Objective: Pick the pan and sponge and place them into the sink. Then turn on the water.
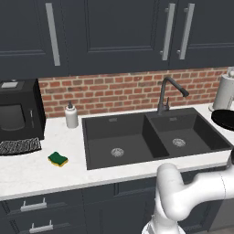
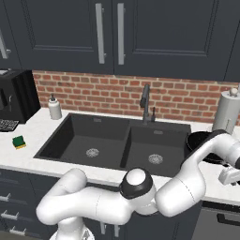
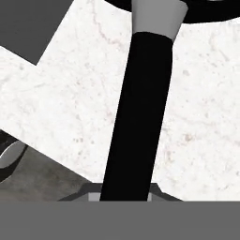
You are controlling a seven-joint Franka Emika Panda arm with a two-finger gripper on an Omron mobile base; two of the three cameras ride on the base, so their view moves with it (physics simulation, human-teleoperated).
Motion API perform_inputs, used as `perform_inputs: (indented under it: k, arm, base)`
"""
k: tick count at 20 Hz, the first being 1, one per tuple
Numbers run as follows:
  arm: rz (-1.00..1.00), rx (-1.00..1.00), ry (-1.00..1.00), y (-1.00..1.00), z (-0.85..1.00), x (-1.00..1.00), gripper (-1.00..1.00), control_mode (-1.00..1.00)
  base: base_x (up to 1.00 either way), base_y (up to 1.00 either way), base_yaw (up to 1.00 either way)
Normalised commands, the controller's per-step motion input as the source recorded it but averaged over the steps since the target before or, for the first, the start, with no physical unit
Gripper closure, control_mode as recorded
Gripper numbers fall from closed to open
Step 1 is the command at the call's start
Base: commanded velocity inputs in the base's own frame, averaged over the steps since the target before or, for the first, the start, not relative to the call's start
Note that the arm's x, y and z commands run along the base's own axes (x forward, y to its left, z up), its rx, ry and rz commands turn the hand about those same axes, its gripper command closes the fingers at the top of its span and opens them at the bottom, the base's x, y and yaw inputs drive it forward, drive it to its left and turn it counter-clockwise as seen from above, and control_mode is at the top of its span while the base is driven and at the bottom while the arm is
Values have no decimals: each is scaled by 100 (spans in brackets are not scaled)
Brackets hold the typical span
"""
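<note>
The pan (image 1: 225, 119) sits on the white counter (image 1: 32, 169) just right of the sink (image 1: 151, 137), near the paper towel roll (image 1: 225, 93). It is round, shallow and all black. In the hand view its handle (image 3: 136, 117) runs as a long dark bar from the bottom edge up to a grey neck that meets the black rim at the top; the long axis lies along the gripper's line of sight, the handle pointing back toward the hand.

The right base view shows the arm bent round toward the counter's right end, with the pan (image 2: 206, 145) partly hidden behind it. The gripper (image 3: 125, 194) is closed down on the pan's handle, though the fingertips themselves are hard to make out.

The left base view shows what the hand view does not: the sponge (image 1: 58, 159), green over yellow, lying flat on the counter left of the sink, well apart from the pan. A white soap bottle (image 1: 71, 115) stands near the sink's back left corner, and the dark faucet (image 1: 168, 93) rises behind the divider between the two basins. Both basins are dry, each with a round metal drain.
</note>
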Motion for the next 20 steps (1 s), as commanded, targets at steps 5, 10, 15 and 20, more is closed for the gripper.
perform_inputs:
  k: [5,10,15,20]
  arm:
    - [-6,16,0,25,72,-62,100,-100]
    - [-4,15,0,36,51,-80,100,-100]
    - [-1,5,-2,64,30,-61,100,-100]
    - [0,-1,-20,98,14,-26,100,-100]
  base:
    - [0,0,0]
    - [0,0,0]
    - [0,0,0]
    - [0,0,0]
